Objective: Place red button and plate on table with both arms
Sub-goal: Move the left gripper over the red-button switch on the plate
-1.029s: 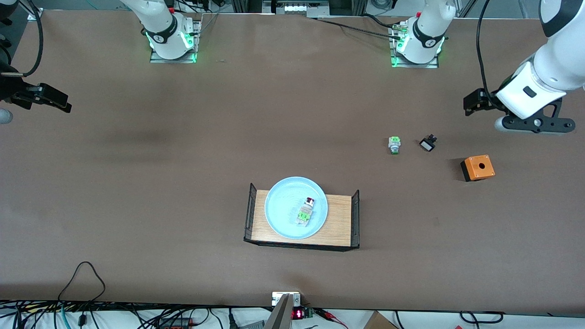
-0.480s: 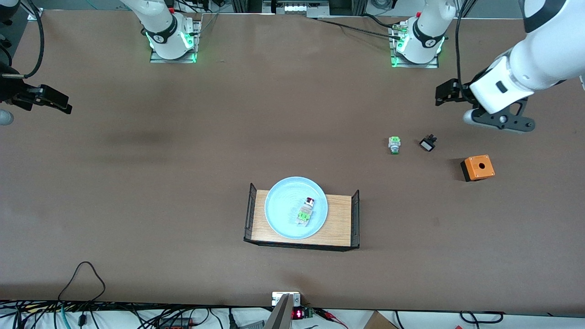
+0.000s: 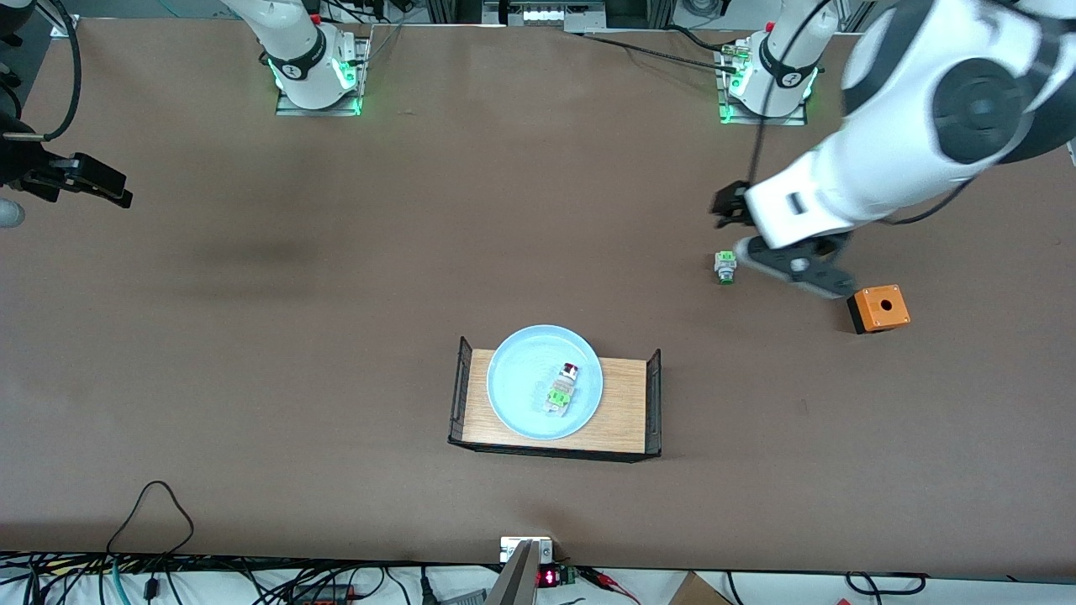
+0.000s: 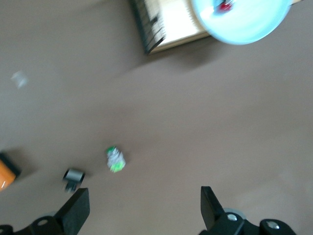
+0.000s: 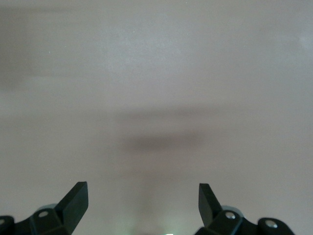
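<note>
The pale-blue plate rests on a small wood-floored tray on the brown table. The red button lies in the plate, its dark red cap toward the robots' bases. My left gripper hangs open and empty over the table beside a green-capped button part, well away from the plate. The left wrist view shows the left gripper wide open, with the plate and the button's red cap at the frame's edge. My right gripper is open over bare table at the right arm's end, waiting.
A green-capped button part lies by the left gripper, and an orange box stands toward the left arm's end. A black-and-white switch shows only in the left wrist view. The tray has black wire ends.
The left arm has swung in from the table's end toward the middle and now hangs over the small switch. The right arm, plate and red button have not moved.
</note>
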### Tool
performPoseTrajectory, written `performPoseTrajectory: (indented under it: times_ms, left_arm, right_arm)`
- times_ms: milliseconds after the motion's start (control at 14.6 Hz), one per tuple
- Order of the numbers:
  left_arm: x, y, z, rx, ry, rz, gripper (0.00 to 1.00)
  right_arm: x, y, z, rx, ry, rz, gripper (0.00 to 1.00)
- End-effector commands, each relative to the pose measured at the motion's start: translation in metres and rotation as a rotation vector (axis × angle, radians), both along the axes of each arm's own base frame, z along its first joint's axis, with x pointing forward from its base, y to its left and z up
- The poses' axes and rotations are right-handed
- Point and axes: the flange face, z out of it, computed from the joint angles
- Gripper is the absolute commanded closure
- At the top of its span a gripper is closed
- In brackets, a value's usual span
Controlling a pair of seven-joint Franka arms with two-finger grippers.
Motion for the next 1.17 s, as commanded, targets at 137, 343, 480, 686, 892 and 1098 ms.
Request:
performPoseTrajectory:
  times_ms: [137, 343, 480, 686, 892, 1098]
  left_arm:
    - [0.028, -0.091, -0.036, 0.025, -0.236, -0.138, 0.00]
    - [0.053, -0.122, -0.068, -0.003, -0.418, -0.131, 0.00]
    - [0.063, -0.133, -0.091, -0.045, -0.456, -0.044, 0.00]
    - [0.068, -0.160, -0.121, -0.118, -0.507, 0.057, 0.00]
    - [0.076, -0.173, -0.152, -0.185, -0.561, 0.088, 0.00]
    - [0.070, -0.190, -0.169, -0.223, -0.574, 0.134, 0.00]
  right_arm:
    - [-0.004, -0.002, 0.007, 0.008, 0.000, 0.013, 0.00]
    - [-0.003, -0.002, 0.006, 0.010, 0.000, 0.011, 0.00]
    - [-0.004, -0.002, 0.006, 0.010, 0.001, 0.011, 0.00]
    - [-0.003, -0.001, 0.006, 0.013, -0.001, 0.012, 0.00]
    - [-0.003, -0.001, 0.005, 0.013, 0.002, 0.012, 0.00]
    - [-0.003, -0.001, 0.005, 0.013, 0.004, 0.012, 0.00]
